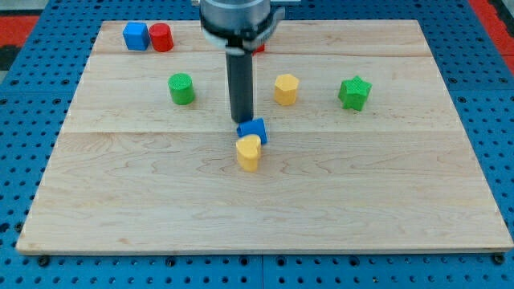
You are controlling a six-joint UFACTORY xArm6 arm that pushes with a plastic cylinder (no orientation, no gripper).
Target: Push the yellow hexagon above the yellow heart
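The yellow hexagon (286,89) stands on the wooden board right of the rod, in the upper middle. The yellow heart (249,152) lies near the board's centre, lower and to the left of the hexagon. A small blue block (253,131) touches the heart's upper edge. My tip (242,121) is just above and left of the blue block, at its top edge, and well to the lower left of the hexagon.
A green cylinder (182,88) stands left of the rod. A green star (354,93) stands at the right. A blue block (136,36) and a red cylinder (161,38) sit together at the top left. A red block (259,46) shows partly behind the arm.
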